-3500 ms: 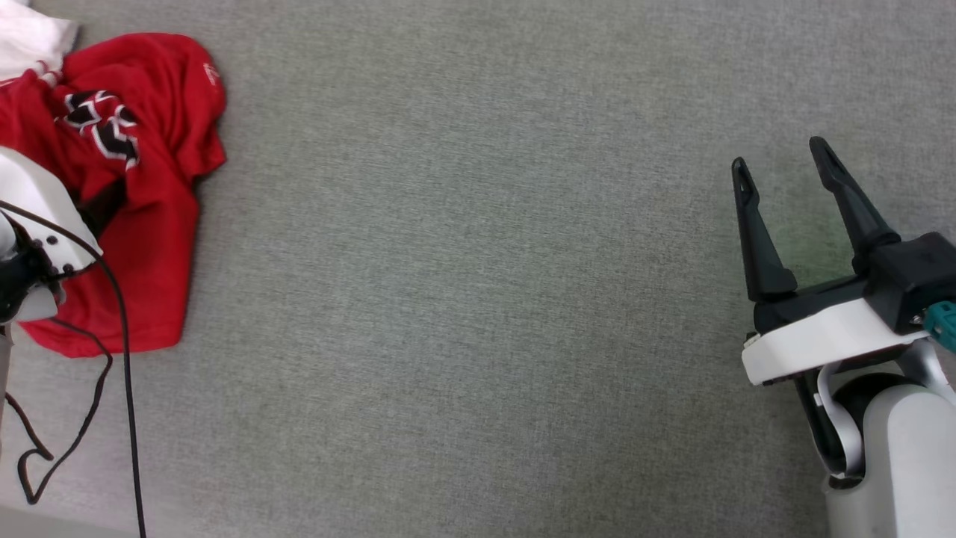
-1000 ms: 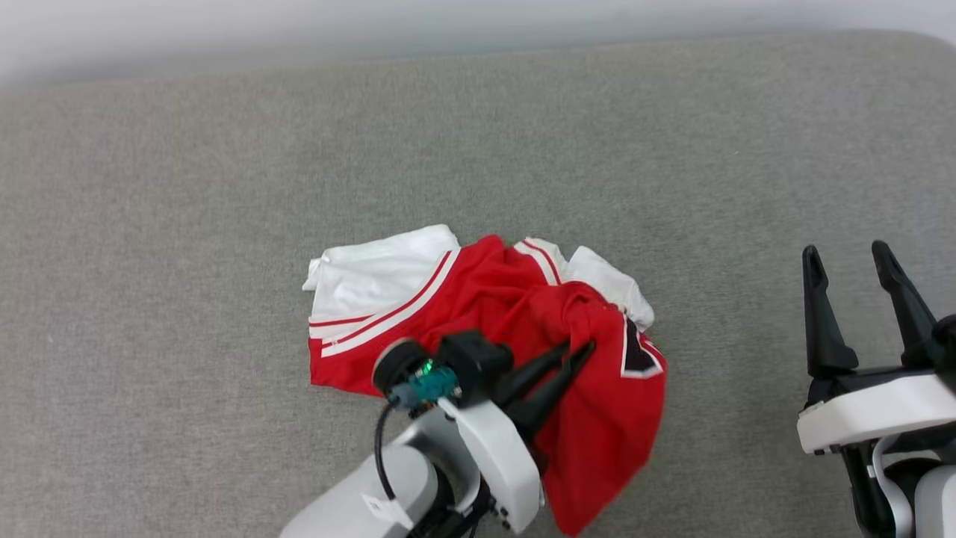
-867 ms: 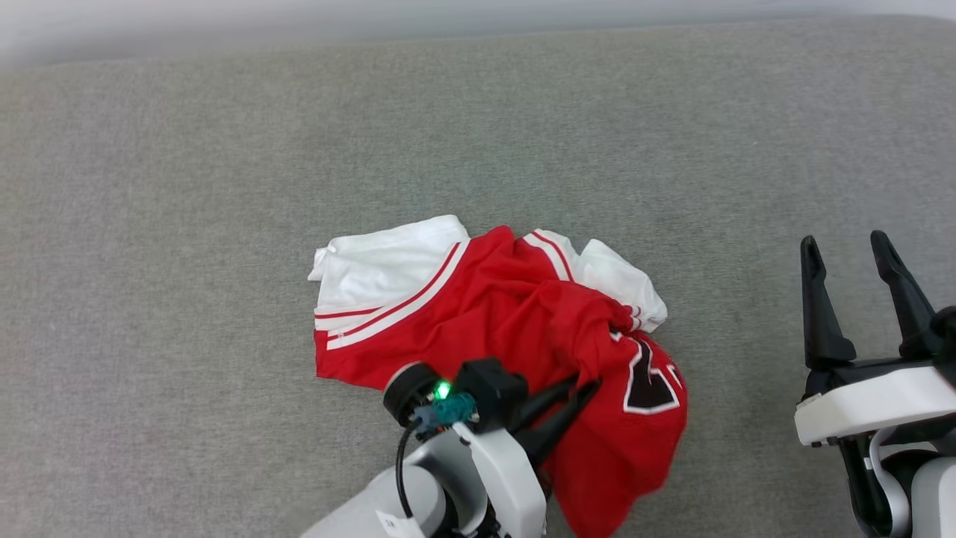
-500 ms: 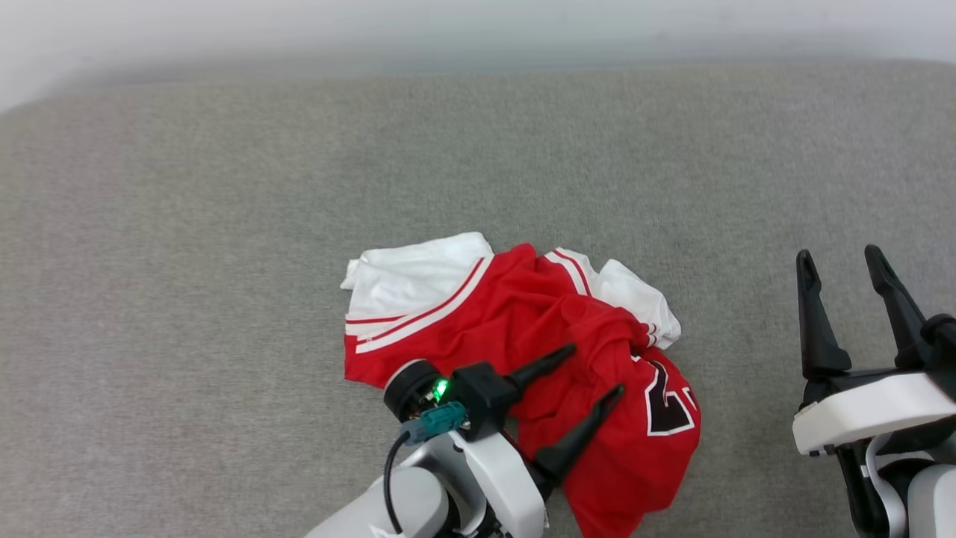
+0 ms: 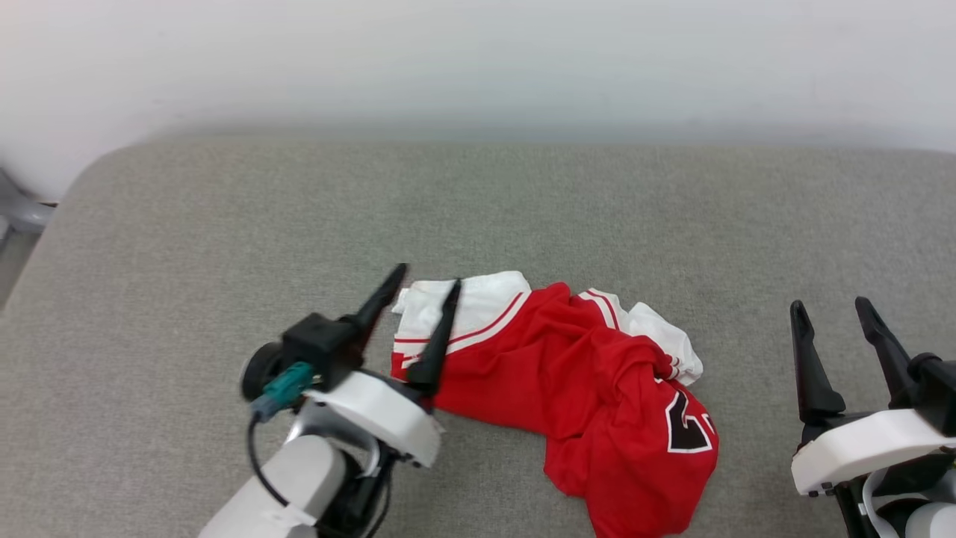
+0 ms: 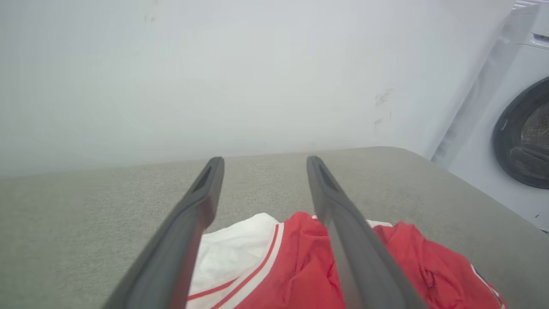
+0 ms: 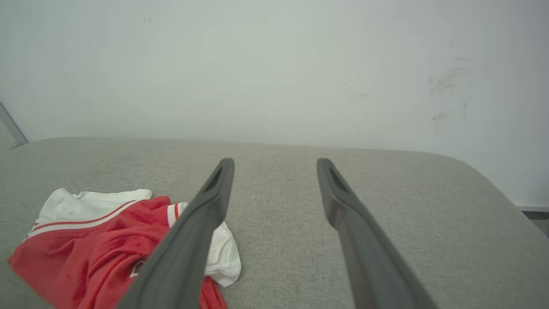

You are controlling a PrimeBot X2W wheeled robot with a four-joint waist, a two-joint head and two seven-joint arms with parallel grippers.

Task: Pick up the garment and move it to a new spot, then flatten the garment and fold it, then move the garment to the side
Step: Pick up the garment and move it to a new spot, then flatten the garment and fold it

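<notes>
The garment (image 5: 582, 388) lies crumpled on the grey padded table (image 5: 224, 224), red body with white sleeves, striped trim and part of a black number showing at its lower right. My left gripper (image 5: 429, 280) is open, raised over the garment's left white sleeve, holding nothing. In the left wrist view the garment (image 6: 300, 266) lies below and between my left gripper's (image 6: 263, 163) fingers. My right gripper (image 5: 829, 308) stands open and empty to the right of the garment. The right wrist view has the garment (image 7: 94, 240) at lower left, beside my right gripper (image 7: 274, 165).
A white wall (image 5: 478, 60) runs behind the table's far edge. A washing machine (image 6: 514, 137) stands past the table's right end in the left wrist view. A grey metal leg (image 5: 19, 209) shows at the table's left corner.
My left gripper opened and let go of the garment, then pulled back to the left, over the white sleeve. The head camera tilted up, bringing the wall into view. The right gripper stayed open.
</notes>
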